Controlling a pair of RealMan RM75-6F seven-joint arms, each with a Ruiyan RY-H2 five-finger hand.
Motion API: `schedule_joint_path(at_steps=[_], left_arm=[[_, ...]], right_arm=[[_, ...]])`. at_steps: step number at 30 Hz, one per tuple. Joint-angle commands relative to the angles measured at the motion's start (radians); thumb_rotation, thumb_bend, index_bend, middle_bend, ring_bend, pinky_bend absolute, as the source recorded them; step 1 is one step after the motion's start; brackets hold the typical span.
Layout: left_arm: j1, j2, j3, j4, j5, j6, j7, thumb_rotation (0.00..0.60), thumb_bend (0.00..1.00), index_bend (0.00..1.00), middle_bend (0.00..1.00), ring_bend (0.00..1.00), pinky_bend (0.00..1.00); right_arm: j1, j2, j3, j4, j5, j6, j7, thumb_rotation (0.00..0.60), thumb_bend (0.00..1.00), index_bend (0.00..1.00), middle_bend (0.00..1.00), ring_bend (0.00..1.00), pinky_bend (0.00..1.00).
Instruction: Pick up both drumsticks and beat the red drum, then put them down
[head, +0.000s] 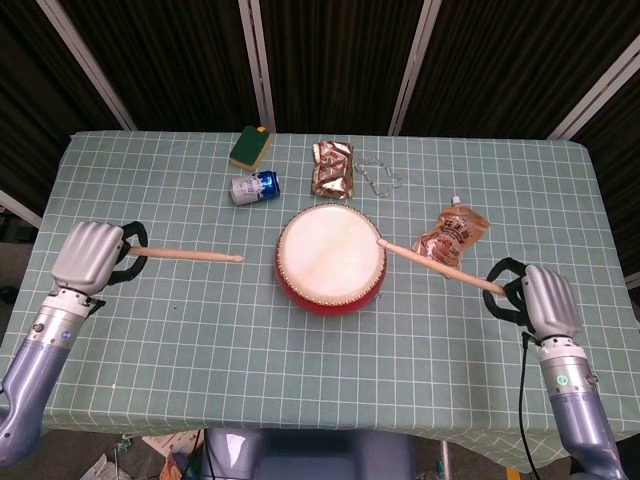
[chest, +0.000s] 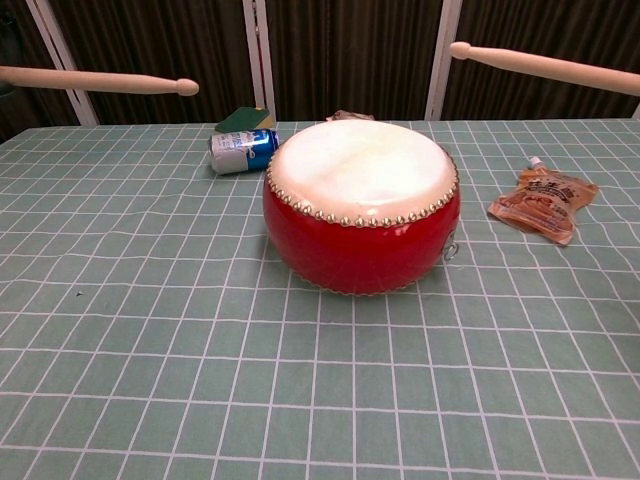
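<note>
The red drum (head: 330, 256) with its pale skin stands mid-table, also large in the chest view (chest: 360, 205). My left hand (head: 90, 256) grips a wooden drumstick (head: 190, 254) at the left; its tip points right, short of the drum, and it hangs high in the chest view (chest: 100, 80). My right hand (head: 545, 298) grips the other drumstick (head: 440, 266), whose tip reaches over the drum's right rim. In the chest view this stick (chest: 545, 66) is raised well above the drum skin. Neither hand shows in the chest view.
Behind the drum lie a blue can (head: 254, 186), a green-yellow sponge (head: 251, 147), a brown foil packet (head: 333, 168) and a clear plastic piece (head: 380, 176). An orange pouch (head: 451, 238) lies right of the drum, under the right stick.
</note>
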Motion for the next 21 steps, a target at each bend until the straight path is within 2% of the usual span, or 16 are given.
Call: schedule_joint_path(at_steps=[1,8,15,21], left_arm=[[-0.059,-0.032,-0.041,0.041,-0.058,-0.046,0.022,0.600,0.51,0.78,1.00,1.00,1.00],[-0.149,-0.072,-0.089,0.088,-0.148,-0.100,0.056,0.600,0.51,0.78,1.00,1.00,1.00],[-0.214,-0.123,-0.106,0.156,-0.228,-0.140,0.068,0.600,0.51,0.78,1.00,1.00,1.00],[-0.245,-0.145,-0.101,0.191,-0.244,-0.155,0.075,0.600,0.51,0.78,1.00,1.00,1.00]], right_arm=[[0.050,-0.031,0.007,-0.001,0.053,-0.008,-0.062,0.600,0.69,0.96,1.00,1.00,1.00],[0.135,-0.102,0.007,0.016,0.146,-0.002,-0.169,0.600,0.69,0.96,1.00,1.00,1.00],[0.216,-0.166,0.004,0.045,0.228,-0.003,-0.259,0.600,0.69,0.96,1.00,1.00,1.00],[0.263,-0.197,0.017,0.065,0.277,0.005,-0.286,0.600,0.69,0.96,1.00,1.00,1.00]])
